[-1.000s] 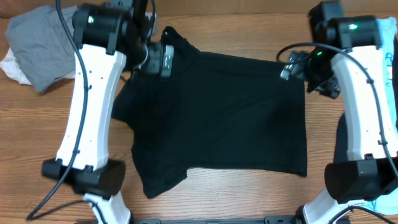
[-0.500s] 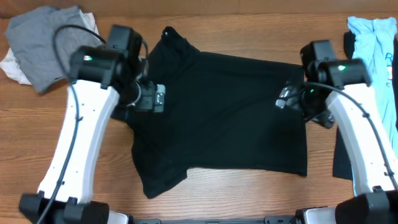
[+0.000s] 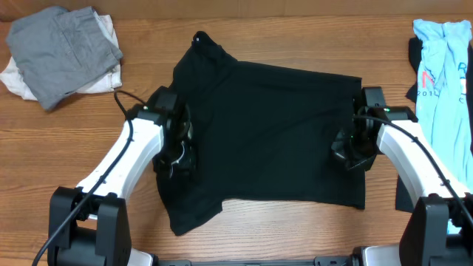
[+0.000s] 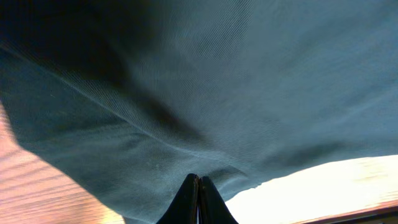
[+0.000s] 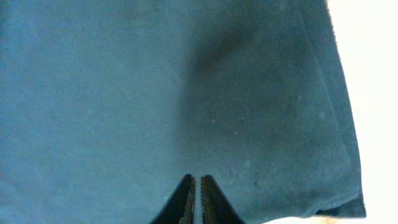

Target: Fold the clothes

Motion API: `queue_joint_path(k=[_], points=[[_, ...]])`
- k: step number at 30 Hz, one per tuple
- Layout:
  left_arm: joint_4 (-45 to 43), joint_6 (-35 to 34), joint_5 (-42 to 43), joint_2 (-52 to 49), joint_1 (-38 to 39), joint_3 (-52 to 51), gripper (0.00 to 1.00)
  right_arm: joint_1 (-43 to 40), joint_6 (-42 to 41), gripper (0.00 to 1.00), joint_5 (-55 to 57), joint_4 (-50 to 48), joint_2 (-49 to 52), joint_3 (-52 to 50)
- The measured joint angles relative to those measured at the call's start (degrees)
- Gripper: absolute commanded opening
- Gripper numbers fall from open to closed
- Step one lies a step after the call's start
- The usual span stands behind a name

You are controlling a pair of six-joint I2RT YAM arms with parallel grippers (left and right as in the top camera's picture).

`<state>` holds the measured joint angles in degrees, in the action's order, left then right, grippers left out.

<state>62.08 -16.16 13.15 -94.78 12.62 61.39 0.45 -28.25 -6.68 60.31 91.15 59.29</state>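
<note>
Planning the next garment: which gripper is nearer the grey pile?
Left. The left gripper is empty above the black T-shirt, near the side facing the grey pile; the right gripper is empty above it near the opposite side, farther away.

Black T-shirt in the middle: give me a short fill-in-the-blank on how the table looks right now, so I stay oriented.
1. The black T-shirt lies spread out on a ____ table.
2. The left gripper and right gripper each sit at a side edge of it with jaws ____.
3. The grey garment is bunched at the table's far ____ corner.
4. The light-blue shirt carries ____ print.

Missing words: wooden; shut; left; red.
</note>
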Motion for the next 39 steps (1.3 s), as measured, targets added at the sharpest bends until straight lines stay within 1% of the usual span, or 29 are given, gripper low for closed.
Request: queue_joint_path(k=[7,16,24,31,39], points=[[-1.2,-2.6,0.9,0.0,0.0,-6.6,0.04,-1.1,-1.0,0.04,-1.8,-3.8,0.0,-3.3],[-5.0,-6.2,1.2,0.0,0.0,-12.6,0.04,-1.9,-5.8,0.04,-2.1,-9.8,0.0,-9.1],[-5.2,-7.5,1.2,0.0,0.0,-15.9,0.04,-5.4,-7.9,0.04,-2.1,-11.3,0.0,-11.1],[-5.6,-8.2,1.6,0.2,0.0,-17.9,0.04,-5.7,-8.9,0.04,-2.1,-11.8,0.3,-11.7],[-5.1,-9.0,2.5,0.7,0.0,-19.3,0.04,-5.7,-10.7,0.04,-2.6,-11.7,3.4,-11.3]])
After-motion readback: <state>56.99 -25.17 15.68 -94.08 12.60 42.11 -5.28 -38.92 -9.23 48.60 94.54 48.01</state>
